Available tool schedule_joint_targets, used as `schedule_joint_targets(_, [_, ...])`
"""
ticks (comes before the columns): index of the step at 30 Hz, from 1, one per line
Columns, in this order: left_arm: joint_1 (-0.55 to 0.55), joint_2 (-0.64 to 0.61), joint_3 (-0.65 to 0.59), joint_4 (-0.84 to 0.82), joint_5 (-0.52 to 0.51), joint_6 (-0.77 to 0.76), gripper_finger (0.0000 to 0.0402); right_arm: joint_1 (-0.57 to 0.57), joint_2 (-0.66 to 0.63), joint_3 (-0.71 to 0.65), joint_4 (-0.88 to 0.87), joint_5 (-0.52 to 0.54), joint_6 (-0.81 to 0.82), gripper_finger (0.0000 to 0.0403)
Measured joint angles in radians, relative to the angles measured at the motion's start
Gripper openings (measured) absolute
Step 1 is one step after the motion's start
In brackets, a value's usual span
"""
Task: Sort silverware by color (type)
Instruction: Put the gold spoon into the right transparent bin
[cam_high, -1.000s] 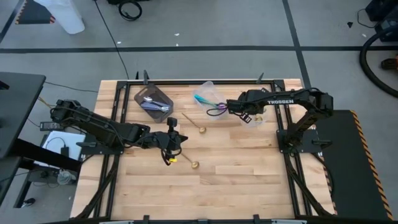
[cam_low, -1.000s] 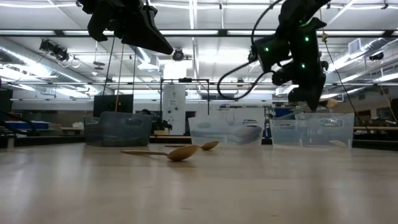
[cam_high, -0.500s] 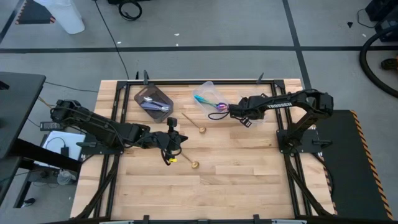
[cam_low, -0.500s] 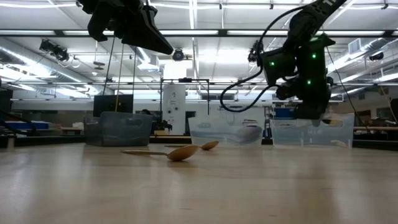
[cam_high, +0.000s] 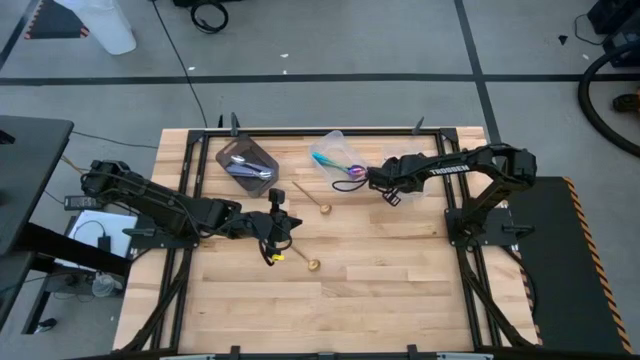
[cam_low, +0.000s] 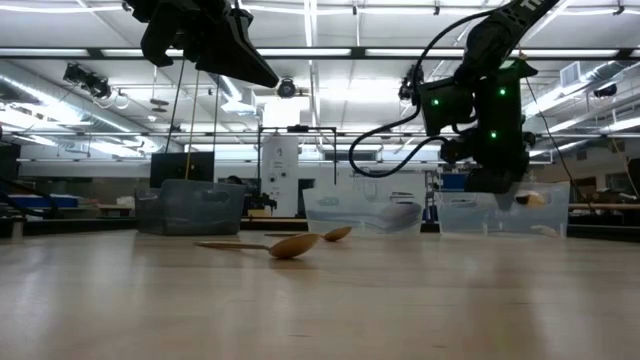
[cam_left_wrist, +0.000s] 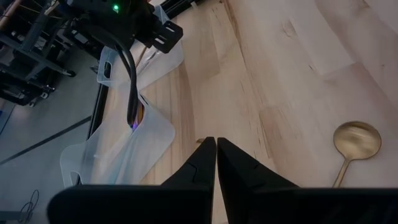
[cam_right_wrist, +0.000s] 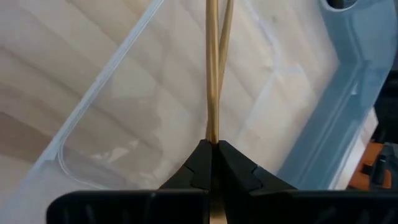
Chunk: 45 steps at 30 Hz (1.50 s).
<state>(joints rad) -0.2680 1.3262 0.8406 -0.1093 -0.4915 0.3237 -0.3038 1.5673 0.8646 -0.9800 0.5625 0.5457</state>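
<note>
Here, midway through a colour sort, two gold spoons are left loose on the tabletop (cam_high: 400, 300). Starting at the left, the left claw (cam_high: 272, 226) hangs above the boards with its fingers pressed together and nothing between them. One gold spoon (cam_high: 312, 264) lies just ahead of and below its tip, bowl showing in the left wrist view (cam_left_wrist: 356, 140); a second gold spoon (cam_high: 324, 208) lies a little farther on, toward the tubs. Beyond the claw, a dark tub (cam_high: 247, 163) holds the silver spoons (cam_high: 243, 160).

Moving right, a clear tub (cam_high: 333, 146) carries the blue-purple spoons (cam_high: 345, 169), just beside the right claw (cam_high: 372, 178). That claw is clamped on the thin stem of another gold spoon (cam_right_wrist: 212, 68), which runs straight out from its fingertips over a clear tub's floor (cam_right_wrist: 118, 124) in the right wrist view; the low view shows the bowl (cam_low: 529, 199) hanging level with the tub wall.

The step in hand looks like delivery of this gold spoon. The next move likely calls for lowering it inside the right tub and parting the fingers; the left claw would need to open before reaching for a loose spoon.
</note>
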Motion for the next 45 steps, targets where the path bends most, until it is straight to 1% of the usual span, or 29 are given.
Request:
schedule_joint_targets(3, [0.000,0.000,0.000,0.000,0.000,0.000,0.0023,-0.001,0.000,0.000,0.000,-0.035,0.001,0.0021])
schedule_joint_targets(8, [0.000,0.000,0.000,0.000,0.000,0.000,0.0023,-0.001,0.000,0.000,0.003,-0.059,0.002,0.0025])
schedule_joint_targets(15, [0.000,0.000,0.000,0.000,0.000,0.000,0.0023,-0.001,0.000,0.000,0.017,-0.070,0.002,0.0058])
schedule_joint_targets(19, [0.000,0.000,0.000,0.000,0.000,0.000,0.0023,-0.001,0.000,0.000,0.017,-0.070,0.001,0.0068])
schedule_joint_targets(36, [0.000,0.000,0.000,0.000,0.000,0.000,0.0023,-0.001,0.000,0.002,0.023,-0.077,0.002,0.0071])
schedule_joint_targets(40, [0.000,0.000,0.000,0.000,0.000,0.000,0.0023,-0.001,0.000,0.036,0.007,-0.085,0.002,0.0071])
schedule_joint_targets(45, [0.000,0.000,0.000,0.001,0.000,0.000,0.0023,0.011,0.000,0.112,0.000,-0.085,0.001,0.0071])
